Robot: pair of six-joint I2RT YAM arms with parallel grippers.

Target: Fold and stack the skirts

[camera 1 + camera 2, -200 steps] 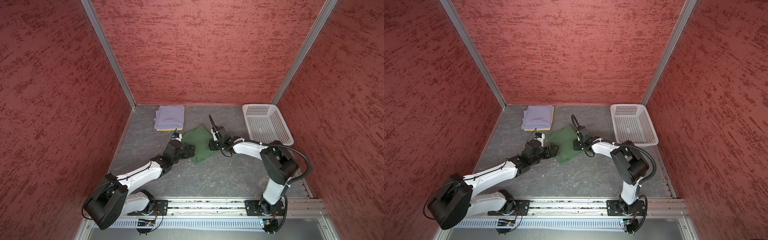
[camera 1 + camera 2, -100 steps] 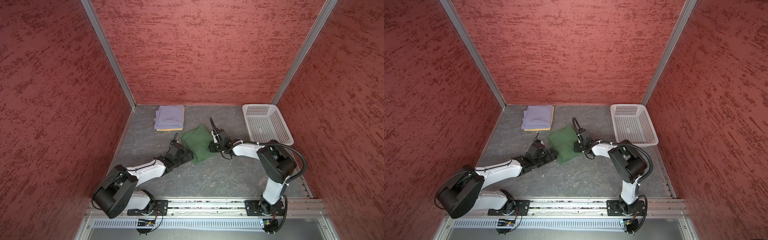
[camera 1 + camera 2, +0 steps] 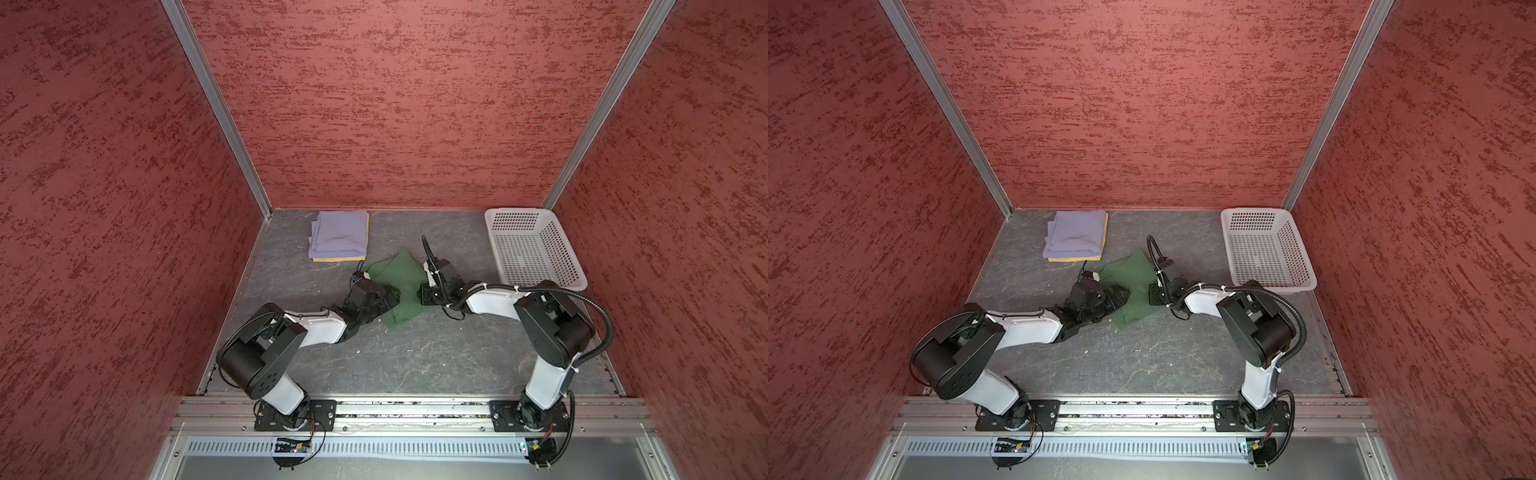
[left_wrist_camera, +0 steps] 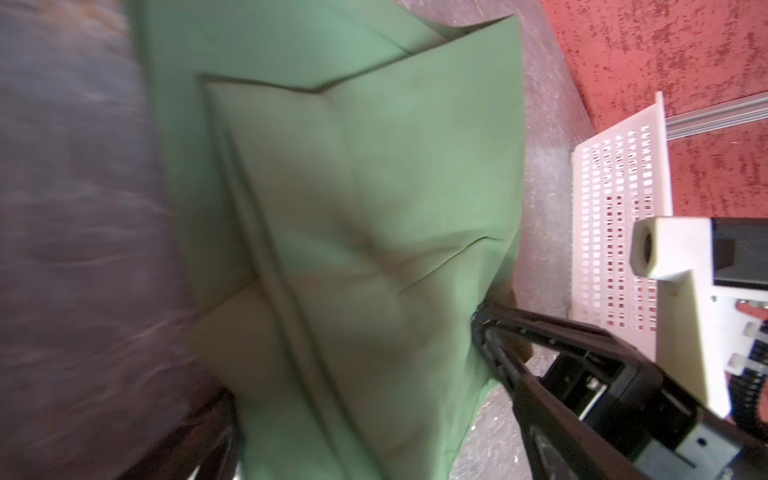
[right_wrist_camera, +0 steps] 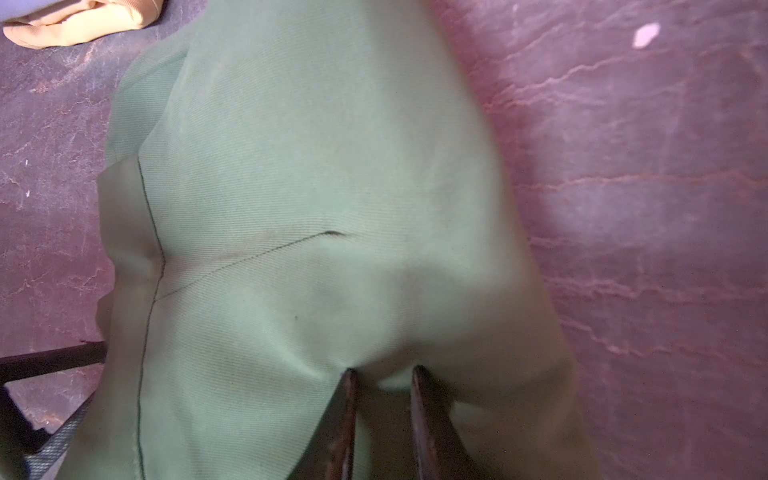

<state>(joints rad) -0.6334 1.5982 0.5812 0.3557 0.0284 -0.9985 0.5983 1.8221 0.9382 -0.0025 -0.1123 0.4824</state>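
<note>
The green skirt (image 3: 401,270) lies folded mid-table (image 3: 415,357). My right claw (image 5: 382,374) pinches a fold at its right edge, jaws narrow. My left claw (image 3: 390,296) stands wide over its left edge. The lavender skirt (image 3: 338,232) sits stacked on the yellow skirt (image 3: 337,259), rear left.

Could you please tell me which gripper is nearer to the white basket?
Right. The right gripper grips the green skirt at its edge on the side of the basket; the left gripper sits open at the skirt's opposite edge, farther away.
</note>
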